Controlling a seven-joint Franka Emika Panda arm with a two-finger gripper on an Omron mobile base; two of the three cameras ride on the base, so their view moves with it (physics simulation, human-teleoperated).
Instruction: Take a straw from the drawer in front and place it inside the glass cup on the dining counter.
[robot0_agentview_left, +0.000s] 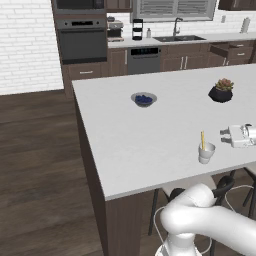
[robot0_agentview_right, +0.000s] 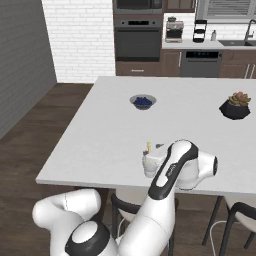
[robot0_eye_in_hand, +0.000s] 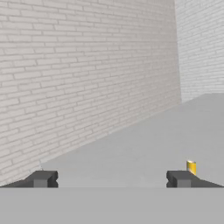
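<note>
Hand spread wide, fingers far apart, holding nothing, level just beside the glass cup. Straw stands upright inside the cup, yellow tip above the rim. Cup sits near the tabletop front edge. No legible writing.

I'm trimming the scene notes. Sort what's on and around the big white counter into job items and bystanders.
Job:
straw, standing in the cup
glass cup
dining counter
pincer, open, beside the cup

Bystanders:
blue-filled bowl
plant pot
oven
sink
</note>
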